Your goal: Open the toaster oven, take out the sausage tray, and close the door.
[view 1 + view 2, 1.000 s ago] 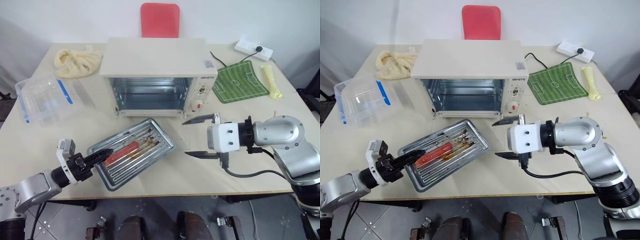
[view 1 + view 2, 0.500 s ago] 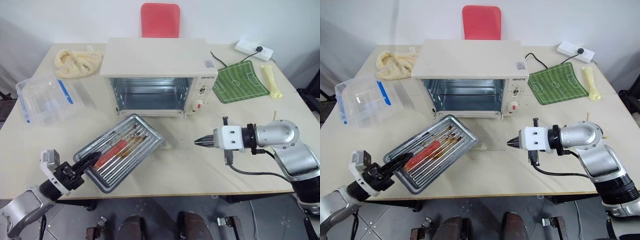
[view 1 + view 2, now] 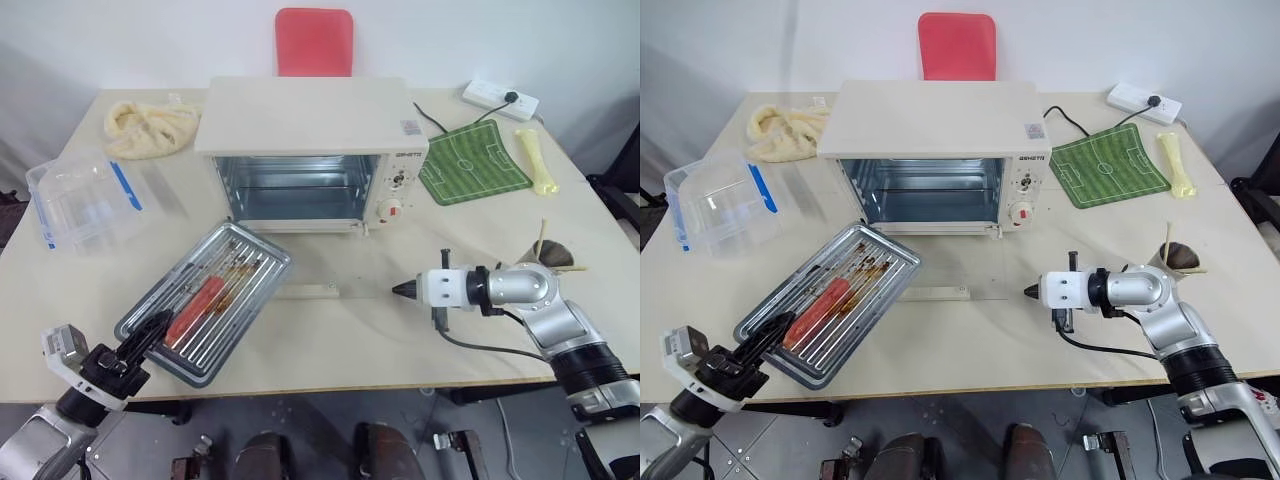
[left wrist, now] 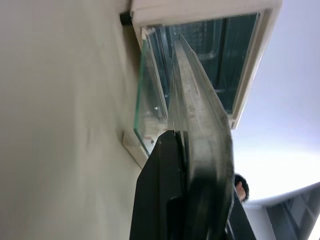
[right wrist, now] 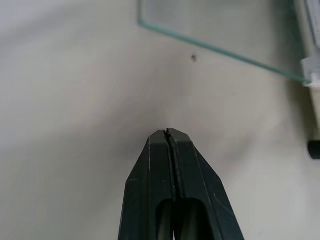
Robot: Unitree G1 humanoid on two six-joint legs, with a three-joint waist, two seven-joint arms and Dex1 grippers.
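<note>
The cream-white boxy toaster oven (image 3: 312, 150) sits open at the middle of the pale table (image 3: 330, 340), its shiny metal cavity bare. Its glass door (image 3: 330, 270) lies flat on the tabletop in front of it, the cream bar handle (image 3: 306, 291) at the near edge.

Out on the robot's left, the shallow silver metal tray with the ribbed base (image 3: 205, 300) is still close to the oven at its far end, angled over the near-left part of the table, one red sausage (image 3: 195, 310) lying along its ribs among brown grease streaks. The left gripper (image 3: 150, 328) has its black fingers clamped on the tray's near corner, and the left wrist view shows the tray's edge pinched between them.

On the right, the right gripper (image 3: 404, 290) points toward the door's handle side, low over the table, fingertips pressed together with nothing between them, just short of the glass edge.

A clear plastic box with blue clips (image 3: 85, 197) stands at far left.
</note>
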